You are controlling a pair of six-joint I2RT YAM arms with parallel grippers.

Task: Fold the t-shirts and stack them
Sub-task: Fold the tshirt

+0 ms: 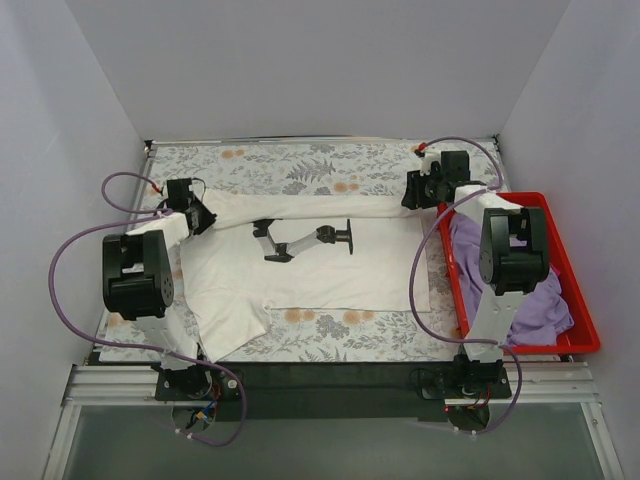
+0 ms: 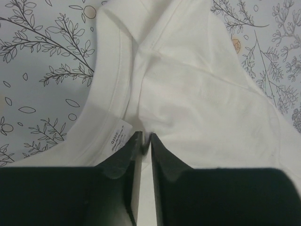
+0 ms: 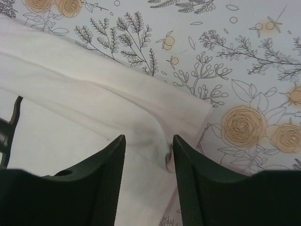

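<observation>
Right gripper (image 3: 149, 141) is open, left gripper (image 2: 146, 137) nearly shut with its hold unclear, at each end of the sideways fold in the white cotton t-shirt (image 1: 380, 270).

One white t-shirt (image 1: 330, 275); one lavender t-shirt (image 1: 548, 302) (two tees); one red bin (image 1: 575, 275).
</observation>
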